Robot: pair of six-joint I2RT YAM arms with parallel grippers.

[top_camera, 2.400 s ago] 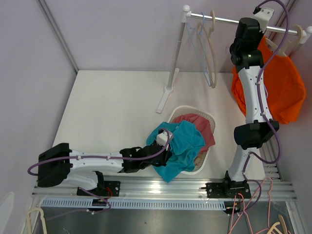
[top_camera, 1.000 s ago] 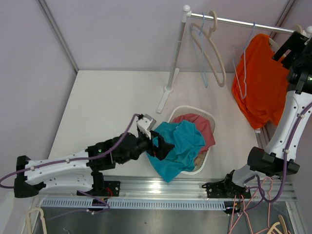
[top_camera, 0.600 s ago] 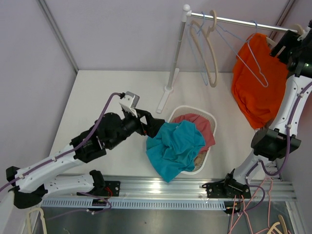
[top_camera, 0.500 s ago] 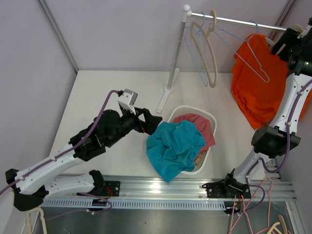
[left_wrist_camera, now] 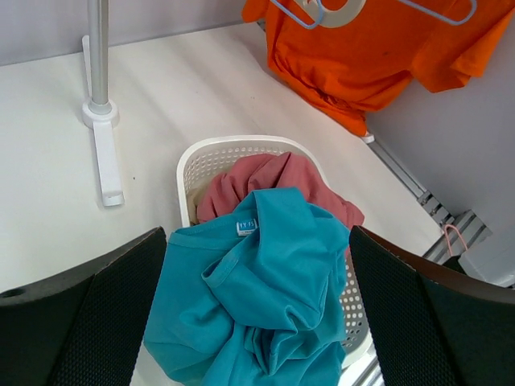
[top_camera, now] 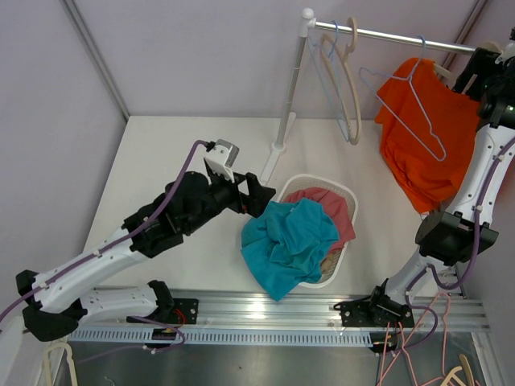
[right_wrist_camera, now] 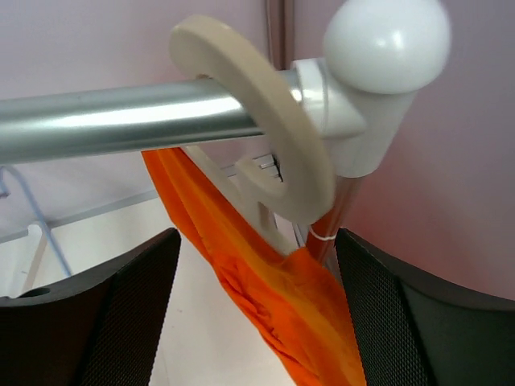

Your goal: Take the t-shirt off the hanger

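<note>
Orange t-shirt (top_camera: 422, 137) still on its cream hanger (right_wrist_camera: 273, 137) at the right end of the rail (right_wrist_camera: 121, 121), where the right arm has moved sideways to reach the hook; the right fingers (right_wrist_camera: 88, 314) are spread wide either side of the hook, gripping nothing. The left arm has lifted off the teal shirt (top_camera: 290, 241) in the basket (left_wrist_camera: 209, 157) and hovers raised over the tabletop (top_camera: 161, 161), left fingers (left_wrist_camera: 88, 314) wide apart and empty, so removal has probably yet to begin.

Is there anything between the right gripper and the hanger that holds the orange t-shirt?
Nothing visible. The right gripper is open, and the cream hanger hook with the orange t-shirt lies directly ahead.
</note>
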